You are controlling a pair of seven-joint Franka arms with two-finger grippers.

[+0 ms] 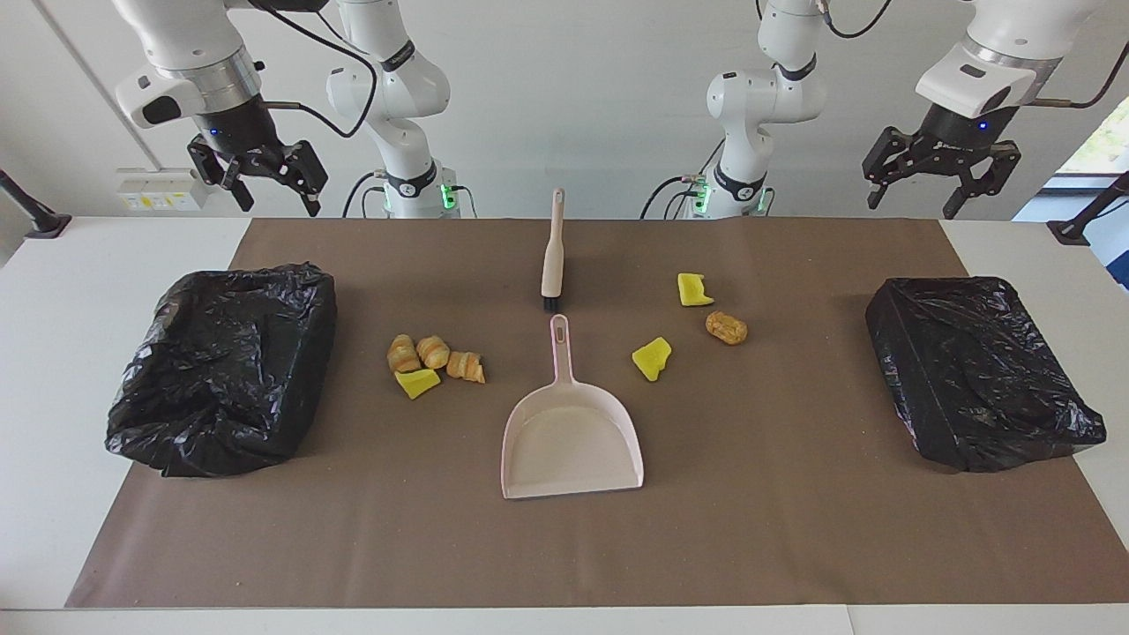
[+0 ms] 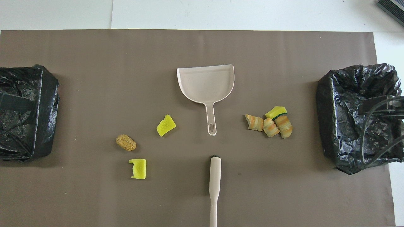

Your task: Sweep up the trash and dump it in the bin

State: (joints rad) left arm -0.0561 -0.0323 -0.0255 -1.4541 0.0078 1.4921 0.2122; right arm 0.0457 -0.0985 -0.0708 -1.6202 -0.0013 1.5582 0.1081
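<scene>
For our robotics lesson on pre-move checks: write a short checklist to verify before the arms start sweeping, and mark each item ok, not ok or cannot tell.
1. Left claw open, holding nothing: ok.
2. Right claw open, holding nothing: ok.
3. Brush unobstructed, nearer to the robots than the dustpan: ok.
4. Dustpan holds no trash: ok.
5. Trash already in a bin: not ok; the croissant pieces lie on the mat.
6. Bin interiors clear: cannot tell.
</scene>
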